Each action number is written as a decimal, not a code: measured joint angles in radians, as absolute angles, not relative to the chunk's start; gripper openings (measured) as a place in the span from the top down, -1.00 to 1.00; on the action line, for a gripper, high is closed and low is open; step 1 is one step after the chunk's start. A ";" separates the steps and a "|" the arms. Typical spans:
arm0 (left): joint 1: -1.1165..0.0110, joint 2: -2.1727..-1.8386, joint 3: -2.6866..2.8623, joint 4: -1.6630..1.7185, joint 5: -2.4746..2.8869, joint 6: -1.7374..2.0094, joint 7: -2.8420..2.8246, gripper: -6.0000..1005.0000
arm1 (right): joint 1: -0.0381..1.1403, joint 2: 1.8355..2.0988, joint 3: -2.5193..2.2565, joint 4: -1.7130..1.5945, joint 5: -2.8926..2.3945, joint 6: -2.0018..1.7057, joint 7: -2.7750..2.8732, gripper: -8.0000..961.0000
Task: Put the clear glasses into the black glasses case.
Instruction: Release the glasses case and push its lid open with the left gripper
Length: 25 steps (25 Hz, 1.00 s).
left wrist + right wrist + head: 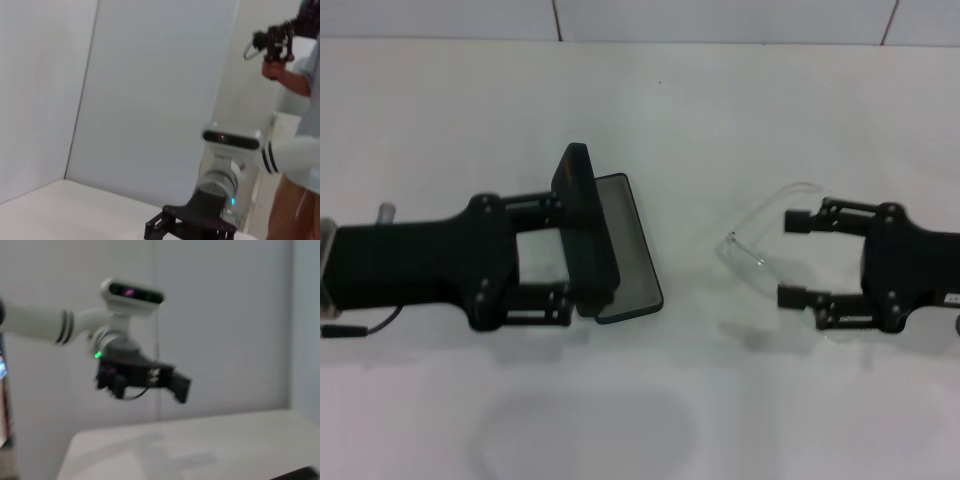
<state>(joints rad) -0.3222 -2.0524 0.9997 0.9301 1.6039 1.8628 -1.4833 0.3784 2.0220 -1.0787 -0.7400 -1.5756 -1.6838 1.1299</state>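
The black glasses case [588, 235] stands open on the white table, its grey lining [630, 250] facing right. My left gripper [563, 253] is open and not holding the case. The right wrist view shows that gripper in the air with nothing at its tip. The clear glasses [752, 250] lie to the right of the case, one thin temple arm curving away toward the back. My right gripper [787, 258] is open just right of the glasses, its fingers in the air above them, not closed on them.
The white table [650, 110] ends at a tiled wall at the back. In the left wrist view my right gripper [162, 227] sits low over the table, and a person [300, 150] holding a black hand-held device [274, 40] stands behind it.
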 joint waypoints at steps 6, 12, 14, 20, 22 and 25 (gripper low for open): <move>-0.413 -2.062 0.973 0.982 1.623 1.841 -1.714 -0.58 | 0.347 2.017 -0.986 -0.631 -1.469 -1.690 1.046 -0.64; -0.532 -2.056 0.972 1.106 1.815 1.716 -2.126 -0.57 | 0.328 2.016 -0.960 -0.624 -1.459 -1.691 1.031 -0.64; -0.567 -2.054 0.978 1.182 1.907 1.687 -2.249 -0.57 | 0.326 2.016 -0.957 -0.624 -1.459 -1.690 1.030 -0.64; -0.666 -2.083 1.085 1.433 2.302 1.652 -2.591 -0.57 | 0.324 2.016 -0.950 -0.621 -1.459 -1.682 1.030 -0.64; -0.700 -2.082 1.147 1.452 2.381 1.645 -2.701 -0.57 | 0.325 2.017 -0.947 -0.620 -1.459 -1.678 1.030 -0.64; -0.739 -2.082 1.201 1.447 2.469 1.644 -2.809 -0.57 | 0.328 2.018 -0.946 -0.612 -1.459 -1.672 1.029 -0.64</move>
